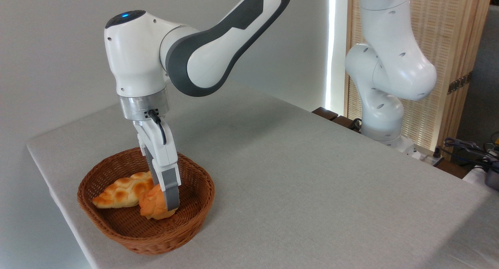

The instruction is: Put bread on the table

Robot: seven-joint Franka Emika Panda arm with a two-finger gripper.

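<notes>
Wicker basket (113,216) sits lower left on the grey surface (312,175). I see my gripper (168,208) reaching down into it, fingers open at the orange bun (152,204). Bun lies in the basket, touching the pale loaf (121,190) on its left.

Basket (117,226) on table (312,183), left end; bread (152,204) inside, right of braided loaf (121,191) (touching).
</notes>
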